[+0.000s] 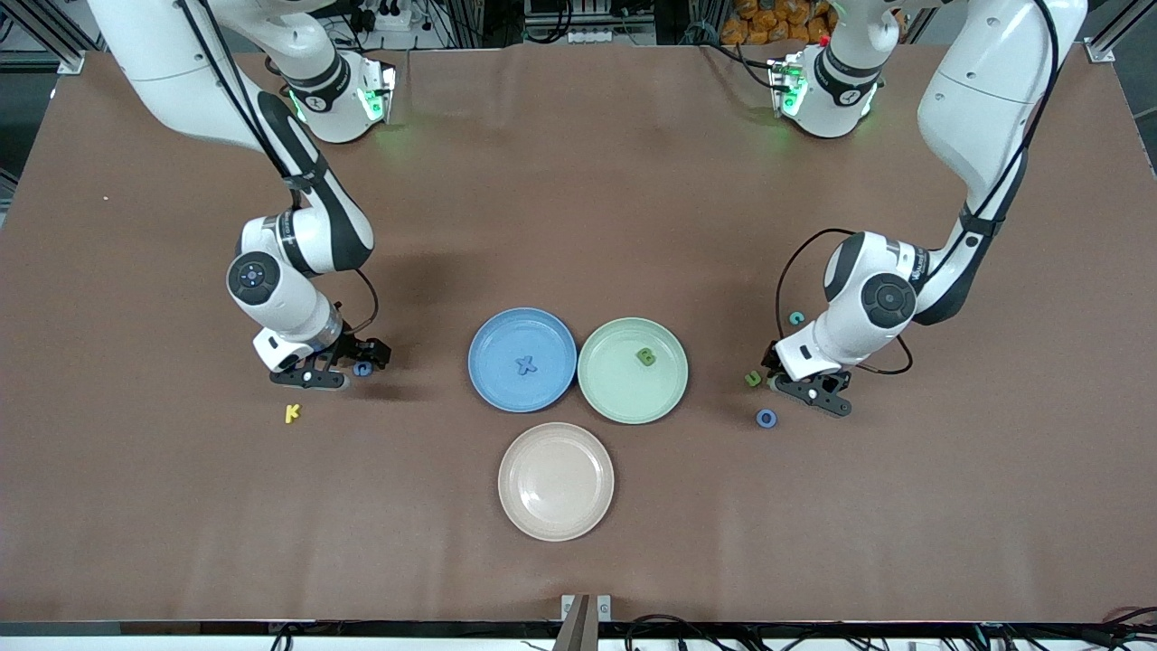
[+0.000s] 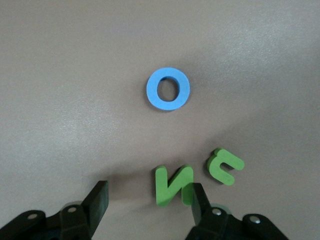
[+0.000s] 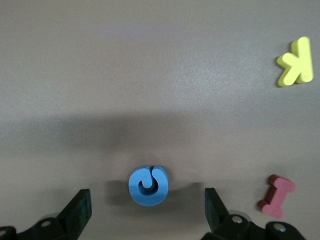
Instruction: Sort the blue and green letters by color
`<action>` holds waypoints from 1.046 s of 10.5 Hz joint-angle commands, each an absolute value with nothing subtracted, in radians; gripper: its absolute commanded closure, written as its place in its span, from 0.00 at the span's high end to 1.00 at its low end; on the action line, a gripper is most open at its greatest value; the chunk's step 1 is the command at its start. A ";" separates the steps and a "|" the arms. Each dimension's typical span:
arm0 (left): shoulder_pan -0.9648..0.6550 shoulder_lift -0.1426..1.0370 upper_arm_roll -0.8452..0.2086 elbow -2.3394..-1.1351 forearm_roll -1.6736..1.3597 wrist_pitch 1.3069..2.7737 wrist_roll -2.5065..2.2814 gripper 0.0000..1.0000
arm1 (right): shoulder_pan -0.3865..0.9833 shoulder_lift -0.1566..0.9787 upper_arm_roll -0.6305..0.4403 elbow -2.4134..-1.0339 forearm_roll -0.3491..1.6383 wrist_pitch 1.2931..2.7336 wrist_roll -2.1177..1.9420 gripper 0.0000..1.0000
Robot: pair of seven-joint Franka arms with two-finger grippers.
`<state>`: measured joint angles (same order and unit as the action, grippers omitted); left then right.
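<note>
Green N [image 2: 173,185] sits between my left tool's [image 2: 150,202] fingers, hard up against one finger [image 2: 198,198] with a clear gap to the other, so the jaws stand apart and nothing is clamped yet. Just beside that same finger lies a second small green letter [image 2: 224,166], and out ahead of the tool, flat on the counter [image 1: 578,208], the blue O [image 2: 168,88].

My right tool [image 3: 147,207] is down low at the right arm's end of the counter, jaws spread wide, with a curled blue letter [image 3: 148,185] lying between the fingers, touching neither. A red letter [image 3: 276,195] rests just outside one finger, and the yellow K [image 3: 296,61] lies well ahead of the tool.

Between my two tools, the blue plate [image 1: 522,359] carries a blue X [image 1: 526,365], the green plate [image 1: 632,369] touching it carries a green B [image 1: 645,356], and the white plate [image 1: 555,481] lies nearest the front camera. A small teal letter [image 1: 796,317] lies by my left arm's wrist.
</note>
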<state>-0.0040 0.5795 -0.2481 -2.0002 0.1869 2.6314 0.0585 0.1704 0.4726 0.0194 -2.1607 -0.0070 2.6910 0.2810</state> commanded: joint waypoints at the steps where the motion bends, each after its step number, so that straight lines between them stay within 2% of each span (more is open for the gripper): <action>1: -0.008 0.581 -0.247 -1.987 0.212 2.622 0.055 0.76 | 0.163 0.500 0.032 -2.163 -0.028 2.730 0.285 1.00; 2: -0.008 0.581 -0.248 -1.987 0.210 2.620 0.054 0.76 | 0.163 0.508 0.032 -2.160 -0.028 2.740 0.287 0.99; 4: -0.008 0.580 -0.249 -1.988 0.206 2.619 0.052 0.76 | 0.163 0.511 0.032 -2.155 -0.029 2.740 0.279 0.41; 5: -0.008 0.578 -0.252 -1.988 0.201 2.619 0.052 0.75 | 0.163 0.511 0.032 -2.157 -0.028 2.740 0.279 0.28; 11: -0.009 0.587 -0.253 -1.987 0.196 2.611 0.037 0.72 | 0.150 0.503 0.031 -2.154 -0.026 2.731 0.285 0.12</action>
